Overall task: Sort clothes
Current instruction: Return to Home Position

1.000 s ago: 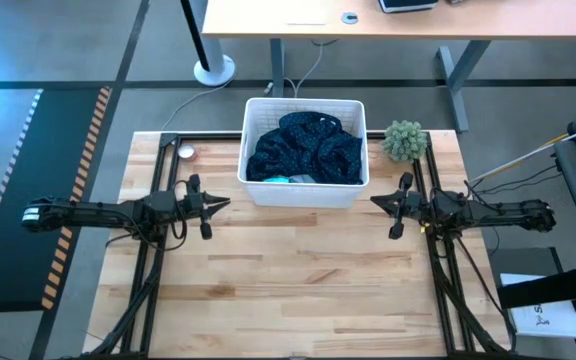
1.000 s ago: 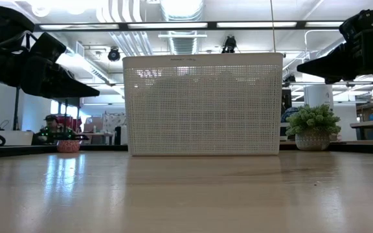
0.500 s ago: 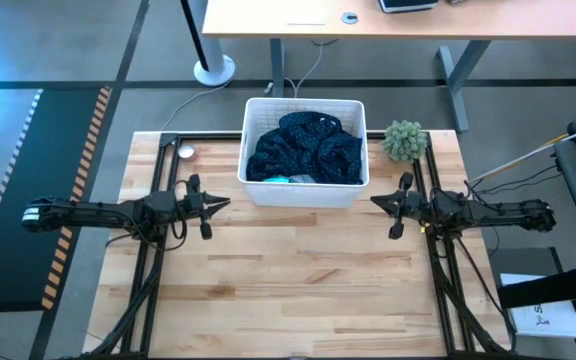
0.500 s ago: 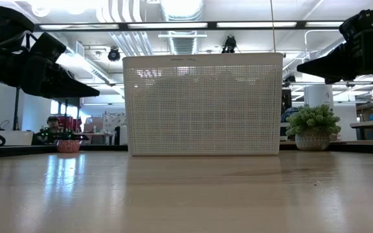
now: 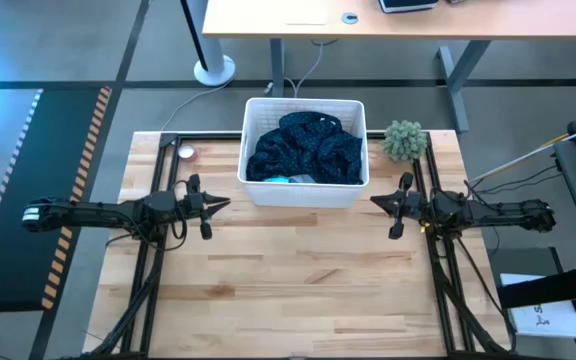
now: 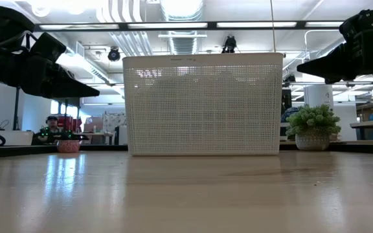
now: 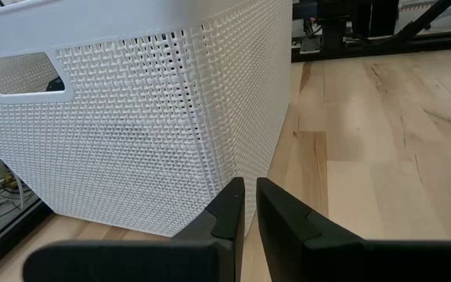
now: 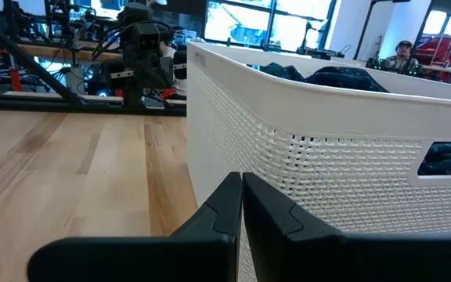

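No readable text, label, brand or number on any view. White sheet (image 5: 546,318) on floor at right of table carries dark marks, too small to read. Basket (image 5: 255,180) rim has a small dark marking, too small to read. Grippers bare of print.

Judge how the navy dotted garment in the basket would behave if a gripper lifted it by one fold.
The navy dotted garment lies in crumpled, twisted folds, so it is probably floppy and would drape and trail. It fills most of the white basket, so the bulk may drag out other fabric, such as the teal piece beneath.
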### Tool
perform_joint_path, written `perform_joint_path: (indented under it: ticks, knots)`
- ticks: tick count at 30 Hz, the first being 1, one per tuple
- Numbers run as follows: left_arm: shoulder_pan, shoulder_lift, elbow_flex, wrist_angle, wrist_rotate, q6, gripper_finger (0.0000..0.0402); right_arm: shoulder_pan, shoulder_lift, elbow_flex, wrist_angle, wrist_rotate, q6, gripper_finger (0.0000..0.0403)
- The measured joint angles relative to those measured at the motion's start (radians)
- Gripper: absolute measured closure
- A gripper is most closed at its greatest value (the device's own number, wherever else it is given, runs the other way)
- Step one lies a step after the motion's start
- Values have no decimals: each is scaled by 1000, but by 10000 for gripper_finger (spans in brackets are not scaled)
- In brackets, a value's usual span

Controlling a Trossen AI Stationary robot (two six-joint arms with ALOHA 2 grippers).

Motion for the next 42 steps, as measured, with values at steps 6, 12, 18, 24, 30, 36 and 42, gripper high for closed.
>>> perform_joint_path:
  ticks: [6, 12, 18, 24, 30, 36, 42]
  knots:
    - [0, 0, 0, 0, 0, 0, 379, 0, 0, 0, 0, 0, 0, 403]
    - [0, 0, 0, 0, 0, 0, 379, 0, 0, 0, 0, 0, 0, 403]
    - [0, 0, 0, 0, 0, 0, 379, 0, 0, 0, 0, 0, 0, 403]
    - [0, 0, 0, 0, 0, 0, 379, 0, 0, 0, 0, 0, 0, 403]
    - [0, 0, 0, 0, 0, 0, 379, 0, 0, 0, 0, 0, 0, 403]
    - [0, 0, 0, 0, 0, 0, 379, 0, 0, 0, 0, 1, 0, 403]
    - [0, 0, 0, 0, 0, 0, 379, -2, 0, 0, 0, 7, 0, 403]
